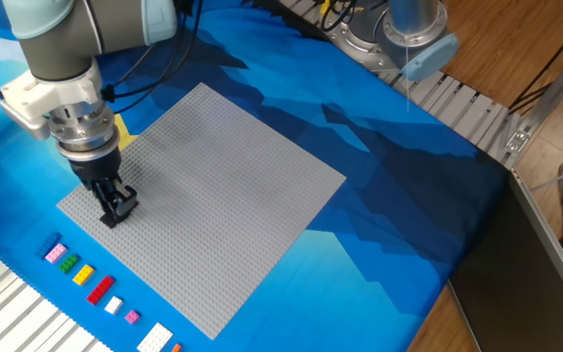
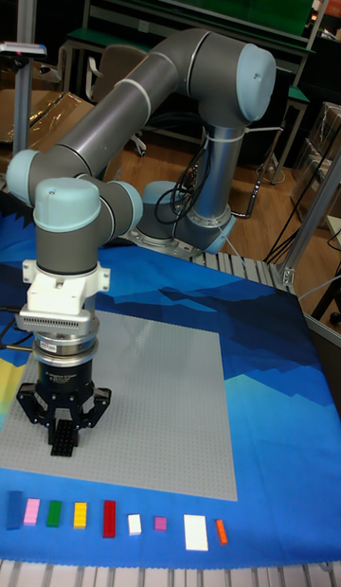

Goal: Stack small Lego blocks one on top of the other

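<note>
Pressing down near the left corner of the grey baseplate (image 1: pixel 203 200), the gripper (image 1: pixel 116 207) has its 2 fingers closed on the black block (image 2: pixel 62 442), which sits between the fingertips right at the plate's studded surface. In the tall fixed view the block's dark, studded face shows just below the finger pads, its underside at or touching the baseplate; whether it is fully seated cannot be told.

The other small bricks lie in a row on the blue cloth (image 1: pixel 379 176) just beyond the plate's near edge, none touching the plate. In the tall fixed view, from left to right, they are: a blue block (image 2: pixel 13 509), a pink block (image 2: pixel 32 512), a green block (image 2: pixel 55 514), a yellow block (image 2: pixel 80 515), a longer red block (image 2: pixel 109 518), a small white block (image 2: pixel 134 524), a tiny purple block (image 2: pixel 160 524), a larger white block (image 2: pixel 196 532) and an orange block (image 2: pixel 221 531). All lie flat and apart from each other, with none stacked.

The arm (image 2: pixel 161 85) arches over from its base at the far side of the table.
</note>
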`<state>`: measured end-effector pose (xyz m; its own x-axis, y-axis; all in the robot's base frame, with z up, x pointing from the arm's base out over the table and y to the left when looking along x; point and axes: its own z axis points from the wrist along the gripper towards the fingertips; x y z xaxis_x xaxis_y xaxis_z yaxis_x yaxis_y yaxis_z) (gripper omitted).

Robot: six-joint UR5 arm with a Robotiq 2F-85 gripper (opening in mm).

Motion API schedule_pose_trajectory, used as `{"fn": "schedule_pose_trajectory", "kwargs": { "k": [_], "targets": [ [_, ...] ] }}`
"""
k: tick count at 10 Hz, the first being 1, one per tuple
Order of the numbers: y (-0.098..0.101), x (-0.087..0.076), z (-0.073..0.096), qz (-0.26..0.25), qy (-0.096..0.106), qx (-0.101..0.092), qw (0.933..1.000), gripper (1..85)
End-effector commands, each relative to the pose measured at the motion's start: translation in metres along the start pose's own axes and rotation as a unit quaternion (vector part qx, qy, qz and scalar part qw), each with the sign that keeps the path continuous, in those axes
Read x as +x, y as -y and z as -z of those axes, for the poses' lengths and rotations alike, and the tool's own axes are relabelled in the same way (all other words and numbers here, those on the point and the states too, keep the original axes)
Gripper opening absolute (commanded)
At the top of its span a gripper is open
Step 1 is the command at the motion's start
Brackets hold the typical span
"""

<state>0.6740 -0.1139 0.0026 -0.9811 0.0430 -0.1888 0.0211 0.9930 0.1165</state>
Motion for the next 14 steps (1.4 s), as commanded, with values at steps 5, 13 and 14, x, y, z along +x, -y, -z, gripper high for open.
{"fn": "schedule_pose_trajectory", "kwargs": {
  "k": [5,13,14],
  "targets": [
    [0.000,-0.003,0.000,-0.033,0.001,0.013,0.9994,27.3],
    [-0.001,-0.001,-0.004,-0.026,0.001,0.014,0.9996,30.0],
    [0.001,-0.002,-0.006,-0.024,0.003,0.016,0.9996,30.7]
  ]
}}
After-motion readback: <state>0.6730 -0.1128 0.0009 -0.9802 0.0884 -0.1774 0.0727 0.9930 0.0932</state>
